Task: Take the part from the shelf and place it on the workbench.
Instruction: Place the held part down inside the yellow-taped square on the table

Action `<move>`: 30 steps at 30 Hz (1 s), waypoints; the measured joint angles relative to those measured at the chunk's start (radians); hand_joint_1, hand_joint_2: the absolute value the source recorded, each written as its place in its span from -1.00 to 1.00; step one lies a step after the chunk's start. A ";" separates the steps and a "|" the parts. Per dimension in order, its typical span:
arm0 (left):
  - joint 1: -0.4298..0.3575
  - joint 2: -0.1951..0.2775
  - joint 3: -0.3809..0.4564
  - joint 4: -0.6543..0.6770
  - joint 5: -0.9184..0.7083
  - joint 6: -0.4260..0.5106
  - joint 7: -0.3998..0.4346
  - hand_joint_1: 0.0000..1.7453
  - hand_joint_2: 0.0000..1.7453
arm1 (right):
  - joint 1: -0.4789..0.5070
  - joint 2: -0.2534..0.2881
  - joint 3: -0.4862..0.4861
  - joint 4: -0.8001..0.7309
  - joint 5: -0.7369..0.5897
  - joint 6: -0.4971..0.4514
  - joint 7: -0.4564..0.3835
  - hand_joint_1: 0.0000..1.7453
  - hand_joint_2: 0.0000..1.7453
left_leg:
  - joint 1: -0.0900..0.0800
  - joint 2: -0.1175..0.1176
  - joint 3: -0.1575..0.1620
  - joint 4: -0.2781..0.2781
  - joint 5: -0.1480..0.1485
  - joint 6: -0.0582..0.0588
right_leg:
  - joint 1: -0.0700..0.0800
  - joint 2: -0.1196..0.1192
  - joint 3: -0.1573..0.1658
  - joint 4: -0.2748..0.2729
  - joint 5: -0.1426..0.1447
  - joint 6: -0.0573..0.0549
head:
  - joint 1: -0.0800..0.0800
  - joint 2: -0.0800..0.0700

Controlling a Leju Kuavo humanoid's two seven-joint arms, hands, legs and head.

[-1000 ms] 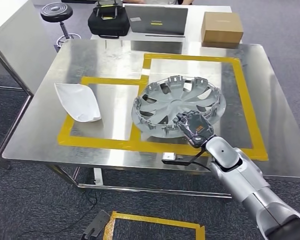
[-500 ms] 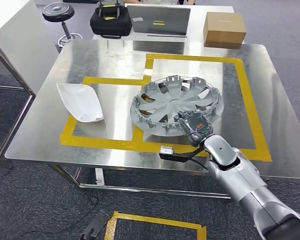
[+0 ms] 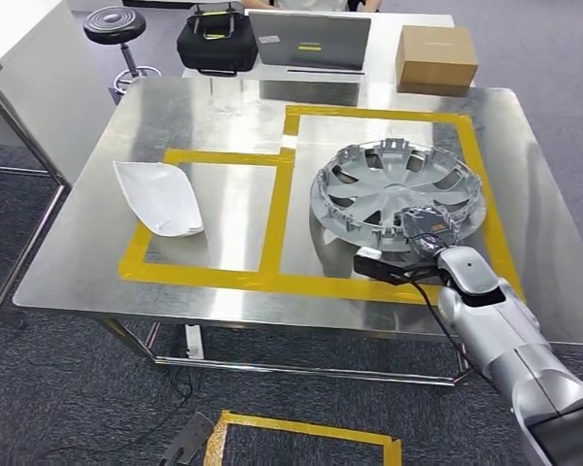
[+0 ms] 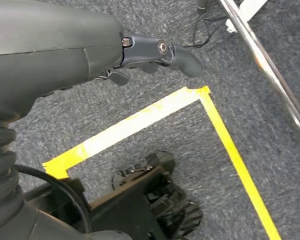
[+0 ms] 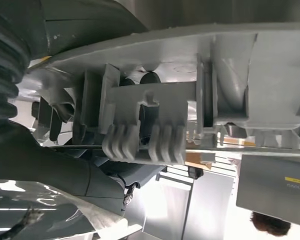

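The right hand (image 3: 424,231) grips the hubcap (image 3: 396,189) at its rim's 5 o'clock, fingers (image 5: 150,78) hooked over the edge. The hubcap is on the workbench (image 3: 200,116), inside the right tape frame (image 3: 380,114). Left hand (image 4: 156,50) hangs, fingers loosely straight.

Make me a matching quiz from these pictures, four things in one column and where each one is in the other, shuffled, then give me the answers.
Things:
1. hubcap
2. white part
3. cardboard box
4. right hand

Places:
A. on the far table behind the workbench
B. at the near rim of the hubcap, holding it
C. across the left edge of the left yellow-taped rectangle
D. inside the right yellow-taped rectangle

Pairs: 1-D, 2-C, 3-A, 4-B
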 joint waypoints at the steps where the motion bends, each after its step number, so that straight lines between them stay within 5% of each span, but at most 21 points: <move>1: 0.001 0.000 0.000 0.000 -0.001 0.001 -0.001 -1.00 1.00 | 0.000 0.000 -0.002 0.001 0.000 -0.004 0.000 1.00 1.00 | -0.001 0.000 -0.001 -0.002 0.001 0.006 | -0.001 0.000 0.000 -0.003 0.002 0.006 | 0.000 0.000; 4: 0.000 0.000 0.002 0.000 -0.003 0.006 -0.003 -1.00 1.00 | 0.001 0.000 -0.007 0.004 0.003 -0.013 0.000 1.00 1.00 | 0.003 0.001 0.004 -0.015 0.011 0.029 | -0.004 0.000 -0.021 0.033 -0.026 0.018 | 0.001 0.000; 7: 0.001 -0.002 0.002 0.000 -0.004 0.008 -0.004 -1.00 1.00 | 0.006 0.000 -0.011 0.007 0.006 -0.020 0.001 1.00 1.00 | 0.001 0.001 0.004 -0.018 0.012 0.039 | -0.003 0.000 -0.109 0.220 -0.116 0.020 | 0.003 0.000; 9: 0.004 -0.002 0.003 0.000 -0.004 0.008 -0.004 -1.00 1.00 | 0.012 0.000 -0.015 0.011 0.007 -0.021 0.002 1.00 1.00 | -0.002 0.001 0.004 -0.017 0.011 0.041 | -0.003 0.000 -0.138 0.279 -0.123 0.020 | 0.003 0.000; 12: 0.003 -0.003 0.003 0.000 -0.004 0.008 -0.004 -1.00 1.00 | 0.013 0.000 -0.022 0.012 0.009 -0.023 0.002 1.00 1.00 | -0.004 -0.001 0.005 -0.011 0.007 0.037 | -0.002 -0.001 -0.057 0.112 -0.032 0.014 | 0.003 0.000; 14: 0.002 -0.004 0.003 0.000 -0.004 0.008 -0.004 -1.00 1.00 | 0.012 0.000 -0.025 0.013 0.009 -0.024 0.001 1.00 1.00 | -0.007 -0.001 0.002 -0.005 0.004 0.029 | 0.001 0.000 -0.006 0.016 -0.006 0.009 | 0.002 0.000; 19: 0.002 -0.006 0.003 0.000 -0.004 0.008 -0.004 -1.00 1.00 | 0.010 0.000 -0.026 0.012 0.009 -0.026 0.000 1.00 1.00 | -0.006 0.000 -0.014 0.024 -0.016 0.003 | -0.001 -0.001 0.007 -0.004 -0.001 -0.012 | 0.000 0.000; 22: 0.003 -0.005 0.003 0.000 -0.004 0.007 -0.004 -1.00 1.00 | 0.009 0.001 -0.026 0.013 0.009 -0.027 0.000 1.00 1.00 | 0.000 0.002 -0.093 0.201 -0.100 -0.012 | -0.003 -0.003 0.009 -0.006 -0.001 -0.021 | -0.004 0.000; 24: 0.005 -0.005 0.003 0.000 -0.004 0.006 -0.004 -1.00 1.00 | 0.010 0.001 -0.026 0.013 0.009 -0.026 0.000 1.00 1.00 | 0.002 0.002 -0.128 0.273 -0.112 -0.015 | -0.003 -0.003 0.010 -0.006 -0.001 -0.021 | -0.004 0.000; 25: 0.005 -0.005 0.003 0.000 -0.004 0.005 -0.004 -1.00 1.00 | 0.011 0.001 -0.026 0.013 0.009 -0.026 0.000 1.00 1.00 | 0.003 0.002 -0.120 0.253 -0.090 -0.014 | -0.003 -0.002 0.010 -0.006 -0.002 -0.021 | -0.004 0.000; 28: 0.004 -0.005 0.003 0.000 -0.004 0.005 -0.004 -1.00 1.00 | 0.010 0.001 -0.026 0.013 0.009 -0.026 0.000 1.00 1.00 | 0.002 0.001 -0.032 0.060 0.001 -0.004 | -0.002 -0.001 0.013 -0.005 -0.003 -0.016 | -0.004 0.000; 30: 0.003 -0.005 0.004 0.000 -0.004 0.005 -0.004 -1.00 1.00 | 0.010 0.001 -0.026 0.013 0.009 -0.026 0.000 1.00 1.00 | -0.002 0.001 -0.004 -0.003 0.011 0.003 | 0.001 0.000 0.009 -0.006 -0.002 -0.007 | -0.003 0.000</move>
